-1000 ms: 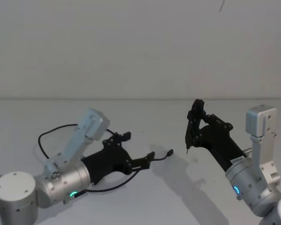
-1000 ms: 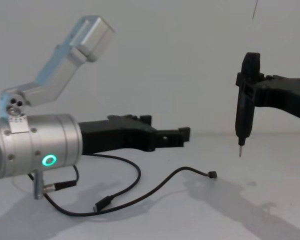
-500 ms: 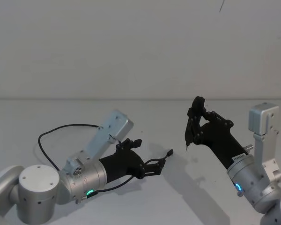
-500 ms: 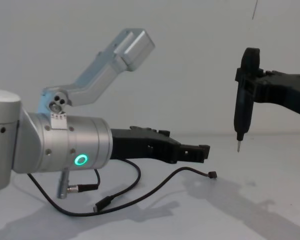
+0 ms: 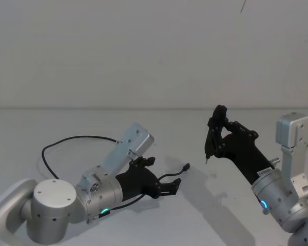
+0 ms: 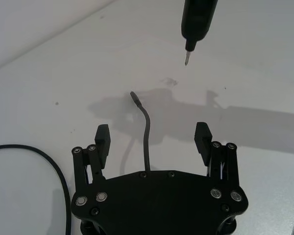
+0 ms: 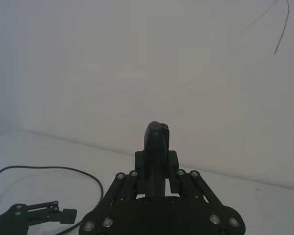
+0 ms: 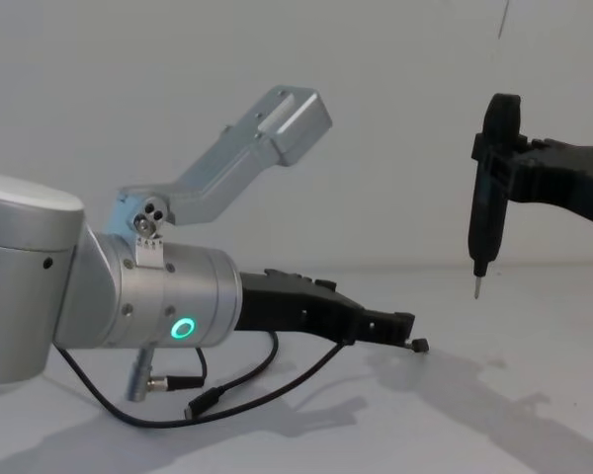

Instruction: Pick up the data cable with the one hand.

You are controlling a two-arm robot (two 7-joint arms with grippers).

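I have the left hand (image 6: 153, 134) wide open and empty, straddling the cable (image 6: 147, 117) near its plug (image 6: 134, 96) on the surface (image 6: 63, 73). If it closes too high, the fingers may miss the thin cord. The right hand (image 5: 217, 134), raised, grips a tool (image 8: 484, 197).

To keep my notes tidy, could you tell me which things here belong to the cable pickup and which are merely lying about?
Job: data cable; left gripper, open astride it.
Not the job: pen-shaped tool held in right gripper; thicker lead with silver connector.
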